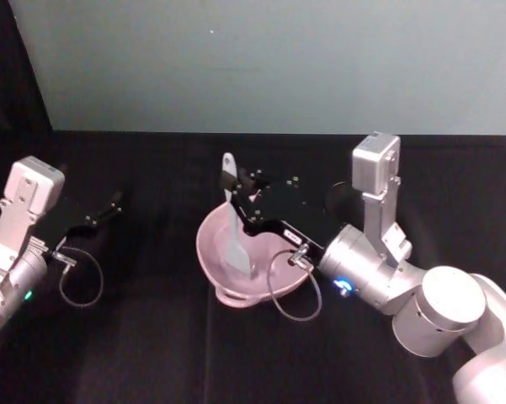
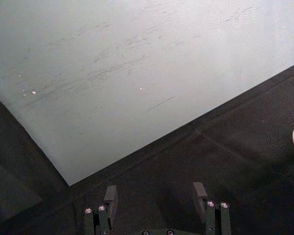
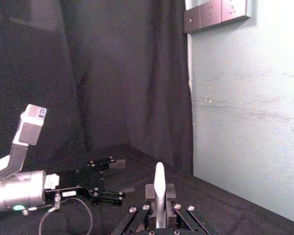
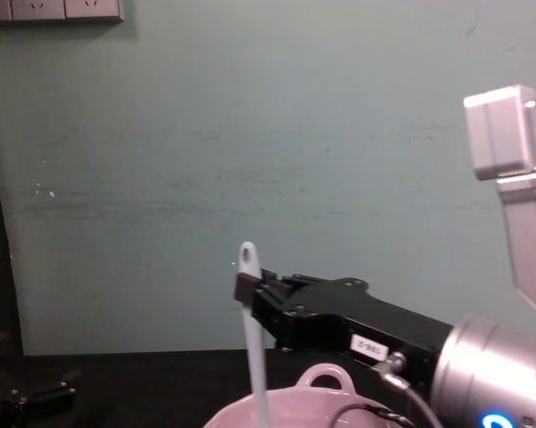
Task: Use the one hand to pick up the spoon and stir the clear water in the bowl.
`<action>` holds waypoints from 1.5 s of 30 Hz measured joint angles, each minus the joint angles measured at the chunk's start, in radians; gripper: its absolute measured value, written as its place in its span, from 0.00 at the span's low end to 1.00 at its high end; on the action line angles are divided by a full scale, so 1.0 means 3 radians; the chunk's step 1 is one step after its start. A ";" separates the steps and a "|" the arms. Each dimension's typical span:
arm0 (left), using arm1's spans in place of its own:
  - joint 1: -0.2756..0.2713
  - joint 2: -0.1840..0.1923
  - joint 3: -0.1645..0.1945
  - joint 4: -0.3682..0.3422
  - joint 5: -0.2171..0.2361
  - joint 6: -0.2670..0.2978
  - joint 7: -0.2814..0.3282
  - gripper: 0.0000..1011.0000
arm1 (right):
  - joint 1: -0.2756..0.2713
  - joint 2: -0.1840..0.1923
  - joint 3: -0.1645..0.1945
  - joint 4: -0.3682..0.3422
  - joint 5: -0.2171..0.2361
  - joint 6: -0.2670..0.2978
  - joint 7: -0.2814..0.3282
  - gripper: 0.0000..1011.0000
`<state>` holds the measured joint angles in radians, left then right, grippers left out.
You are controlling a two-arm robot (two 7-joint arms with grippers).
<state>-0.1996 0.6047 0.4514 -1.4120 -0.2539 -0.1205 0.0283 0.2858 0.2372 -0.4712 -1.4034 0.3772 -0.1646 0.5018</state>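
Note:
My right gripper is shut on the white spoon near its upper end, above the pale pink bowl. The spoon stands nearly upright with its flat blade down inside the bowl. From the chest view the spoon rises out of the bowl, its handle hole above the right gripper. The right wrist view has the spoon clamped between the fingers of the right gripper. Water in the bowl is too faint to make out. My left gripper rests at the left, open and holding nothing.
A black cloth covers the table, and a pale green wall stands behind it. A cable loops off each wrist. The bowl's small loop handle faces me.

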 joint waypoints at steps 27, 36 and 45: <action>0.0000 0.0000 0.0000 0.0000 0.0000 0.0000 0.0000 1.00 | 0.0450 -0.0211 0.0082 0.0606 -0.0097 -0.0075 -0.0122 0.11; 0.0000 0.0000 0.0000 0.0000 0.0000 0.0000 0.0000 1.00 | 0.0315 -0.0062 0.0180 0.0452 -0.0088 -0.0058 -0.0122 0.11; 0.0000 0.0000 0.0000 0.0000 0.0000 0.0000 0.0000 1.00 | 0.0106 0.0063 0.0220 0.0175 -0.0042 -0.0039 -0.0085 0.12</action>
<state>-0.1995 0.6047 0.4513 -1.4120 -0.2539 -0.1205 0.0283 0.3177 0.2561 -0.4051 -1.3508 0.3647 -0.1762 0.4761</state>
